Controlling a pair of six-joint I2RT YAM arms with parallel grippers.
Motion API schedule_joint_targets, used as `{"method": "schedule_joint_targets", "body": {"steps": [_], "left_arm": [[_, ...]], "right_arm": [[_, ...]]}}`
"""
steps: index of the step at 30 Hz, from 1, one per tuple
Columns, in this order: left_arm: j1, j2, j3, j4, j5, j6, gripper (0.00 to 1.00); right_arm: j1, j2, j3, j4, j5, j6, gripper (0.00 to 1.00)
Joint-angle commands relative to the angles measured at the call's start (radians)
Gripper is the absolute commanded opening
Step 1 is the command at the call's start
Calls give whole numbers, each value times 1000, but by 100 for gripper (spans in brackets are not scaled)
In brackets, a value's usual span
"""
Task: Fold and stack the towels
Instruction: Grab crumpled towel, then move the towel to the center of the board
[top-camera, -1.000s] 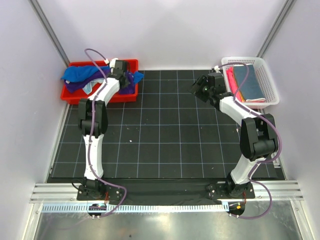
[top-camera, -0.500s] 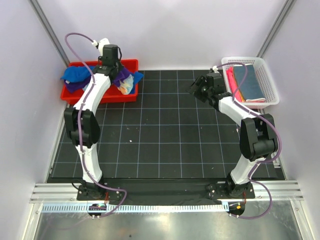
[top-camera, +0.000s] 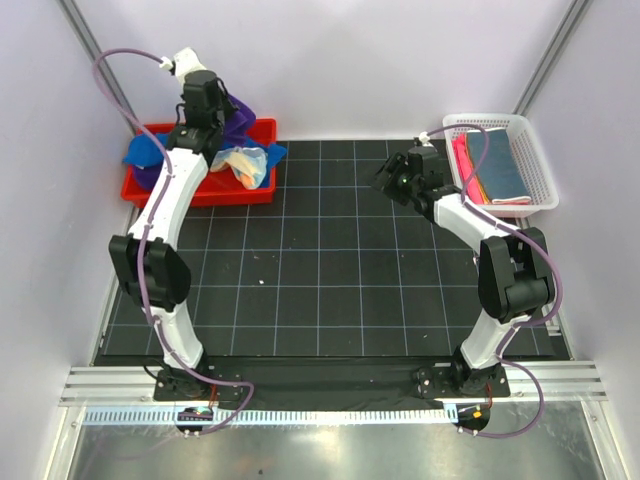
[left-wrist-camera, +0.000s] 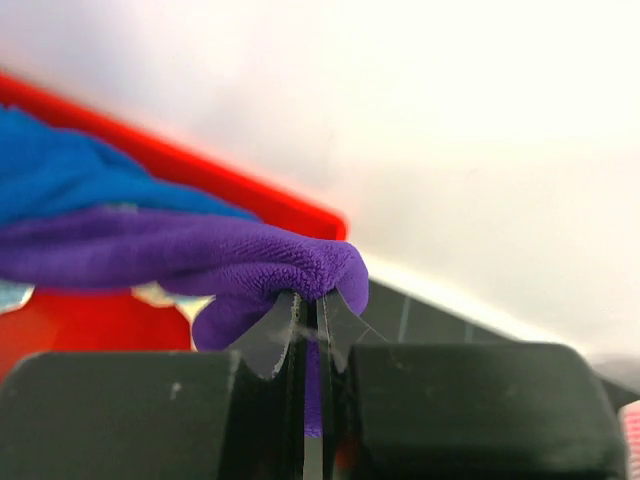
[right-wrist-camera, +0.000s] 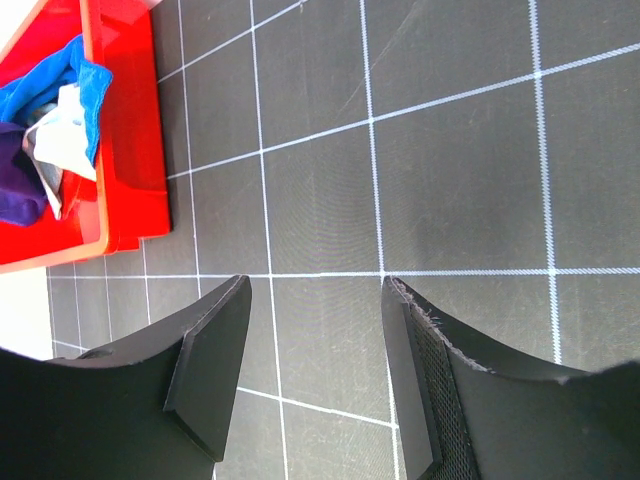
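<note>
Rising higher, purple towel (left-wrist-camera: 200, 255) (in left end effector (left-wrist-camera: 310, 312))

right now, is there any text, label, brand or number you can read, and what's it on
None readable in any view.
The red bin, the white mesh basket, the purple towel and the grid mat show no lettering.
The orange bit by the right arm's base is too small to tell.
</note>
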Motion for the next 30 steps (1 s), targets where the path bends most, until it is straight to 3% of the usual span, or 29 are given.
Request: {"method": "schedule_joint_targets", "body": {"steps": [1,9,17,25,30], "left_arm": [[3,-105,23,155,-22,14,0],[3,-169,20,260,-1,34,0],[-26,-209,-47,234,289,-85,0],[-248,-208,-147,152,533,-104,0],[-509,-263,-359,123,468,-101,0]], "right_arm": [[14,-34,17,45,-8,-23,61],[23,-41,17,46,1,-40,61],[13,-49,95,-68,104,-62,62],[-87,-101,158,-193,186,-49,62],[-125,-175,125,-240,199,-46,63]]}}
